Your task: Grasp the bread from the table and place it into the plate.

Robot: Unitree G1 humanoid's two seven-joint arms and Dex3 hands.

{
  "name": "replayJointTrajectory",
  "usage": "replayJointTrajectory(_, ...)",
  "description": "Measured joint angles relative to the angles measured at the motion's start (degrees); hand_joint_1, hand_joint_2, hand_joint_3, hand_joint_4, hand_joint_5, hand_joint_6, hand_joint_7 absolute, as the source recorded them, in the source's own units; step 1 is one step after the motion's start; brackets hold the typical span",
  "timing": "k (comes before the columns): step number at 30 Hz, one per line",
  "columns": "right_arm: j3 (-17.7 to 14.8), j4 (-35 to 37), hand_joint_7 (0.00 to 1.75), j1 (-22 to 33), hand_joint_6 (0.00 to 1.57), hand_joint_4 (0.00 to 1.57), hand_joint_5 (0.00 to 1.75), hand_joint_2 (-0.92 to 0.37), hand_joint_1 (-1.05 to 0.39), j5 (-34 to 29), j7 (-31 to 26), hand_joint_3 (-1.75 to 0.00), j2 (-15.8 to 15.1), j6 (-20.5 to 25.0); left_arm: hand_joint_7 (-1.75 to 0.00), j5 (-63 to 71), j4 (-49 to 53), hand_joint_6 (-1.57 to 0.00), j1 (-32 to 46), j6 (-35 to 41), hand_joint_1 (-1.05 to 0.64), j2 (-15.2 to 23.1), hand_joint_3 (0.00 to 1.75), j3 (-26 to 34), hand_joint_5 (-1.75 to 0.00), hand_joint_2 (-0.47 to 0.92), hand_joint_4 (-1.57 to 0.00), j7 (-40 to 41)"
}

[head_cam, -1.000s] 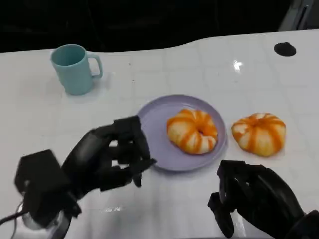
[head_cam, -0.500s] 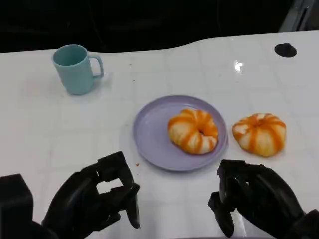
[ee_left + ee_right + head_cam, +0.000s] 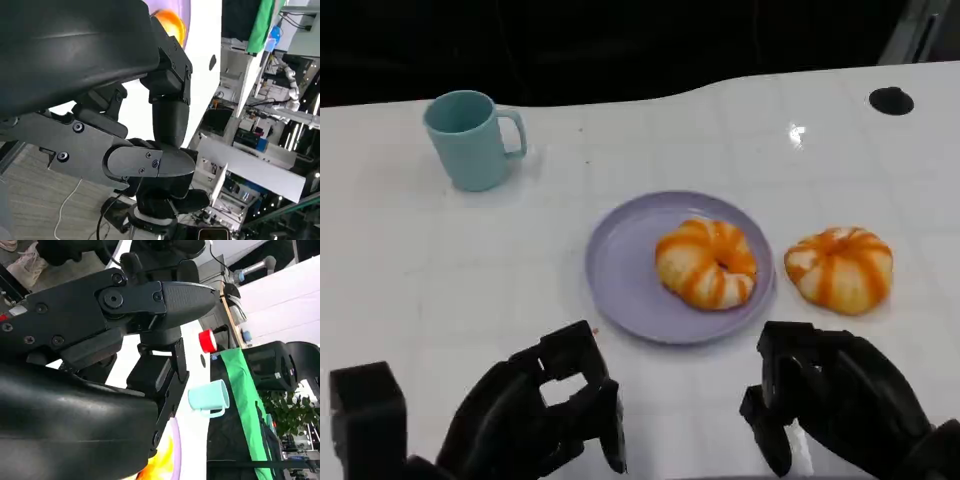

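Bread (image 3: 839,268), round, glossy, orange-striped, lies just beyond right hand (image 3: 825,400); its twin (image 3: 707,262) on smooth lilac plate (image 3: 620,265). Both hands empty, left hand (image 3: 540,420) fingers curled.

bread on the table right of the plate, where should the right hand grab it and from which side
Probably from above, fingers across the outer rim of the bread on the table. It lies flat as a rounded, ring-like bun with open table on its right and near sides, while the purple plate sits close on its left. The right hand, just in front of it, looks best placed.
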Motion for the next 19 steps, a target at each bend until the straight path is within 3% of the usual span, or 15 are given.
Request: replayJointTrajectory(19,-0.22,2.5,1.48,-1.15,1.03,1.21,1.64,-0.92,-0.93,-0.08,0.6,-0.34,-0.08,-1.06,-1.75,0.33,2.8,-0.59,-0.68,0.73,-0.6,-1.34,0.31,0.67,-1.75,0.92,-0.83,-2.69)
